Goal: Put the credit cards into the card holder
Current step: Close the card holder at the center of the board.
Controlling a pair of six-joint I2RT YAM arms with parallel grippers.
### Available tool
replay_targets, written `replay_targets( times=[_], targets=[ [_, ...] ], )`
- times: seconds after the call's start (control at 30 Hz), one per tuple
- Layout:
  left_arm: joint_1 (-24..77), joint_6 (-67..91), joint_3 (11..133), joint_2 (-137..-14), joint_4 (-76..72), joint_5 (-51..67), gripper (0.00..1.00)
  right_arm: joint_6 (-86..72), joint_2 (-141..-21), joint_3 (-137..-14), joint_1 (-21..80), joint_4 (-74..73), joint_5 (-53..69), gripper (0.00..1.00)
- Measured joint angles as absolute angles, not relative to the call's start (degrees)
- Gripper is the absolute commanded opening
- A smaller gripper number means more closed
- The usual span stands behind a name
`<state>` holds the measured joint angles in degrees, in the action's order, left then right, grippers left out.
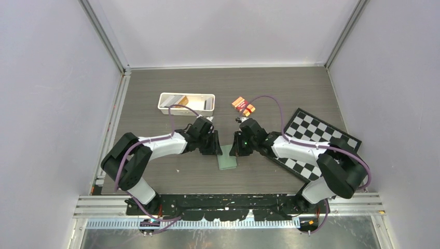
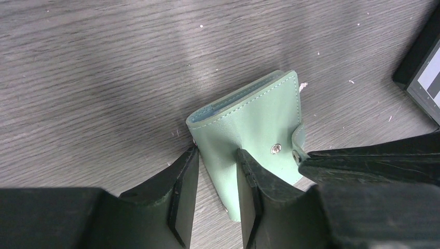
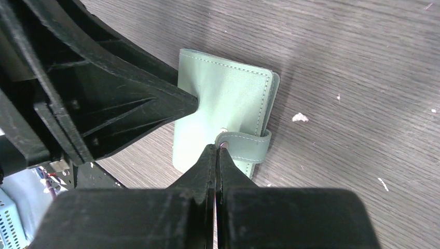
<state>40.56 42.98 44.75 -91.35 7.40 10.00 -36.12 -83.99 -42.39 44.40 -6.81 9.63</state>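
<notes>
Pinching clasp tab, overhead-hidden: right gripper.

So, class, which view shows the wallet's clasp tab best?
Right wrist: the tab sits mid-frame, its strap plain from the wallet edge inward. Left wrist shows only a sliver; the top view, nothing that small.

Soft, even light falls from above. The overhead view is bright and sharp, its pale walls nearly washed out. In the left wrist view a broad sheen crosses the worktop. The card holder is crisp, stitching legible, casting faint shadows. The black fingers, close to the lens, are underexposed and slightly soft.
</notes>
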Motion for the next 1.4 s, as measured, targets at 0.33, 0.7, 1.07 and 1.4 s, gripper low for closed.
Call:
replay_targets(
  times=[0.33,0.7,1.07,1.4],
  targets=[
    [40.56,43.03,44.91,-91.68,7.51,10.22,0.27,-36.10,-86.04,-42.41,44.40,-5.89,10.63,0.00],
    [40.53,43.03,44.95,-91.72,7.60,10.31,0.26,-36.07,-87.53,-42.63,44.38,-4.75,11.33,0.00],
    [40.53,43.03,45.01,-91.74,7.68,10.31,0.26,-36.01,-88.58,-43.38,44.38,-4.69,12.12,0.01],
    [40.53,43.00,45.30,-91.85,8.08,10.33,0.25,-35.94,-90.04,-44.69,44.38,-5.82,13.10,0.00]
  ],
)
